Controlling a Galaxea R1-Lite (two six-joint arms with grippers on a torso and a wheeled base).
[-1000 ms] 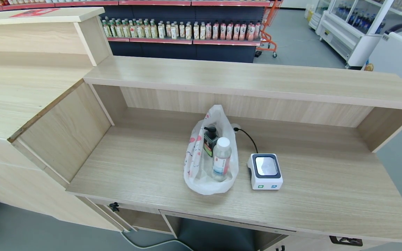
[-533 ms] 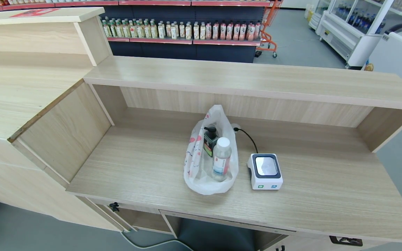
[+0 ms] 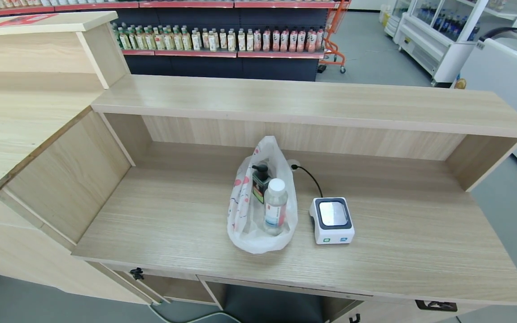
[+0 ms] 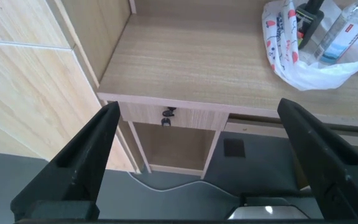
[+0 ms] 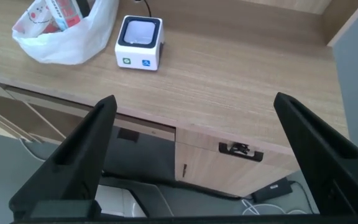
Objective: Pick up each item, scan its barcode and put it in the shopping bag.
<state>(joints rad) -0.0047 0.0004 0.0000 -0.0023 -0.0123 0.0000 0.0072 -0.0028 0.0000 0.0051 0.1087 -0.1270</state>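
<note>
A white plastic shopping bag (image 3: 245, 224) with red print stands open on the wooden counter (image 3: 173, 215). Inside it stand a clear bottle with a white cap (image 3: 275, 207) and a dark pump bottle (image 3: 260, 180). Just right of the bag sits the white barcode scanner (image 3: 331, 220), its black cable running to the back. The bag (image 4: 303, 53) and the bottles show far off in the left wrist view; my left gripper (image 4: 207, 162) hangs open higher than the counter's front edge. My right gripper (image 5: 197, 158) is open too, held higher than the counter top, with the scanner (image 5: 140, 42) and the bag (image 5: 61, 31) beyond it.
A raised shelf (image 3: 308, 105) runs along the counter's back and a taller wooden unit (image 3: 25, 89) stands at the left. Drawers with small locks (image 5: 238, 148) sit under the front edge. Store shelving with drink bottles (image 3: 222, 40) and freezers (image 3: 501, 63) lie behind.
The whole head picture has shifted slightly left and down, so the camera moved. The bag, bottles and scanner keep their places on the counter.
</note>
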